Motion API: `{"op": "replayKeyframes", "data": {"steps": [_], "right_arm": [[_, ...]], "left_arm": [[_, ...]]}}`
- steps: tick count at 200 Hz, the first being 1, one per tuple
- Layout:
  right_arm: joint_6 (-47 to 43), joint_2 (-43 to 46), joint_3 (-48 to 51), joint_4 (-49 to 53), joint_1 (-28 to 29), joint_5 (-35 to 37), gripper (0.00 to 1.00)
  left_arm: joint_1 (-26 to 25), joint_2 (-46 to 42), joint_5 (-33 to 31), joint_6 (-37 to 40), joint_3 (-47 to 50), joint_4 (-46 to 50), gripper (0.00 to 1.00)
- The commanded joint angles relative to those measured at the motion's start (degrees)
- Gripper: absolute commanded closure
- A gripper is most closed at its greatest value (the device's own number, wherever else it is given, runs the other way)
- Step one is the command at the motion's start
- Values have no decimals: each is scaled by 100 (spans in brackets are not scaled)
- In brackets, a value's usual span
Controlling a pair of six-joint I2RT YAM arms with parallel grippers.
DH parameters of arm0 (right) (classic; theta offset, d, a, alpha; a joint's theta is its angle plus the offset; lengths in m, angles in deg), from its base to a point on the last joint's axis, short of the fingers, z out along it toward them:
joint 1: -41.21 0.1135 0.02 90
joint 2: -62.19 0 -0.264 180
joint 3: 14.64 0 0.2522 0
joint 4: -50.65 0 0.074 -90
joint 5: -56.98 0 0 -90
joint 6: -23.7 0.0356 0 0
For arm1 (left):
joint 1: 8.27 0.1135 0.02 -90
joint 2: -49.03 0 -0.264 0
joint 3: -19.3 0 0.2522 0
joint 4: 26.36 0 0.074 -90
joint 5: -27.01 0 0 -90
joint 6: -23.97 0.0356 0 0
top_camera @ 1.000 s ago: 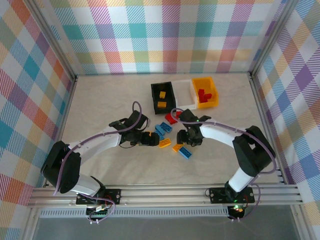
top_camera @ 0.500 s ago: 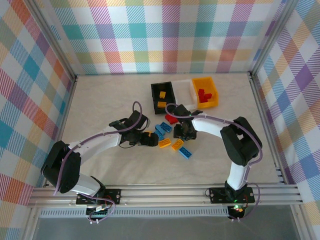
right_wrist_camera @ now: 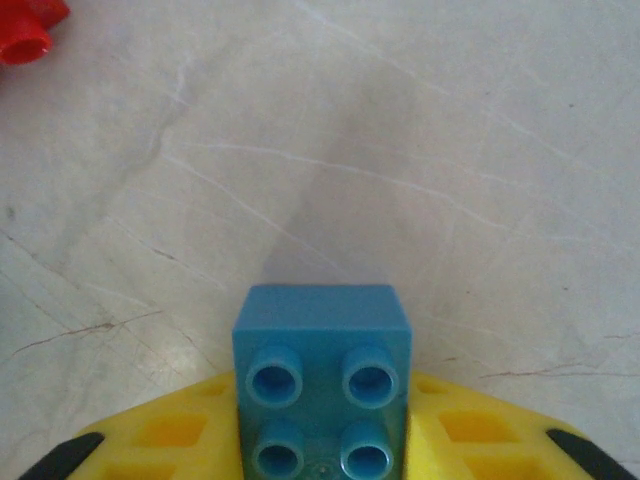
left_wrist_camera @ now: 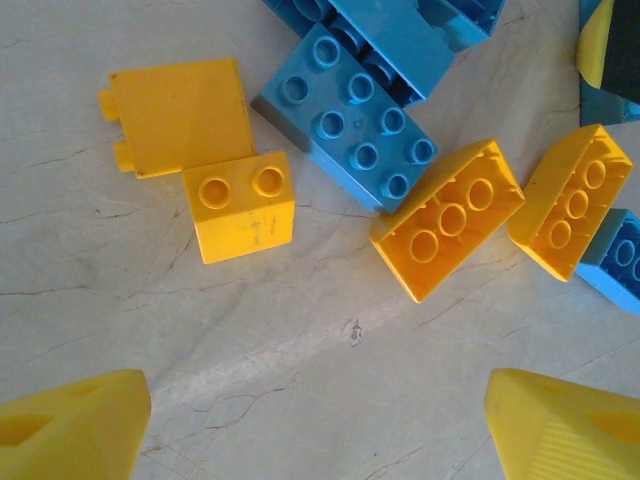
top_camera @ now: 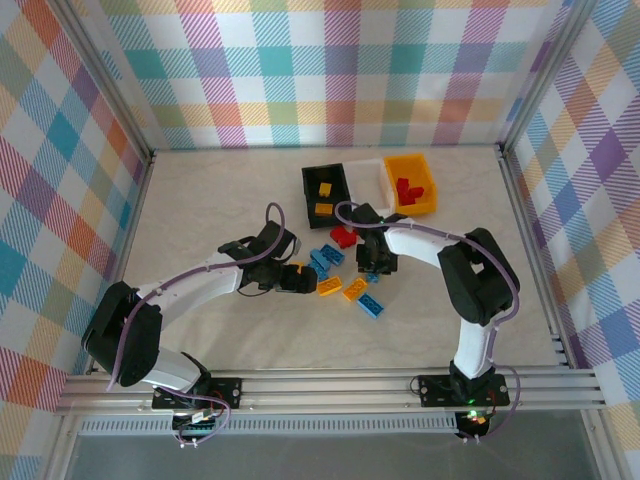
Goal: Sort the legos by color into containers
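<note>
- Now the right gripper [right_wrist_camera: 322, 445] has been closed on a small blue brick [right_wrist_camera: 322, 335], beside the loose pile [top_camera: 345, 287]
- Left gripper [left_wrist_camera: 320, 425] is held open above yellow bricks [left_wrist_camera: 245, 205]
- Carriage to the white bin [top_camera: 368, 180] is judged next

We see the right gripper [right_wrist_camera: 322, 440] at the bottom edge, its yellow fingers [right_wrist_camera: 170, 432] closed on a blue brick [right_wrist_camera: 322, 375] from left and right. The brick is a two-by-two, with four round studs facing the camera and a plain side face above them. Beyond it we note pale, marbled table [right_wrist_camera: 400, 150] with fine cracks and a soft grey shadow just ahead of the brick. Part of a red lego [right_wrist_camera: 25, 25] sits in the top left corner, well apart.
</note>
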Motion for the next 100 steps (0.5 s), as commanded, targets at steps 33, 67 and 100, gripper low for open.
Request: {"op": "replayKeyframes", "data": {"steps": [33,67,100], "right_arm": [[-244,311,31,-390,-71,330,76],[-438,691,-304,-256,-257,350,78],[-771,631,-1247,-115,-649,224,77]], "left_arm": [[-60,-58,-49,211,120,89,13],[-94,-130,166,212,273,-153,13],[-338,-219,164,278,366,-279,13]]}}
